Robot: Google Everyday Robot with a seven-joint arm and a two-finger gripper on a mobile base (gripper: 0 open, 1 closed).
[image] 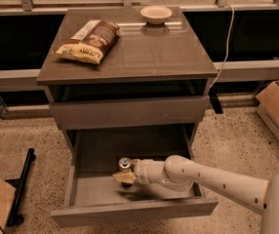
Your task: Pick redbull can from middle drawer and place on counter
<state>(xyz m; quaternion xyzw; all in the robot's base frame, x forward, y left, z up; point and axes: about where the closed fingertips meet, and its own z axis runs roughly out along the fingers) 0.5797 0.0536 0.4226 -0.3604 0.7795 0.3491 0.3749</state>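
Can (pixel 125 163) stands in the open drawer (pixel 94 191), near the middle. Gripper (pixel 125 172) is down inside the drawer too, just beside the can, at its front. Whether it holds the can, I cannot tell.

White tubular arm (pixel 212 180), small dark holes, tan hand (pixel 124 173) inside middle drawer (pixel 129 211)
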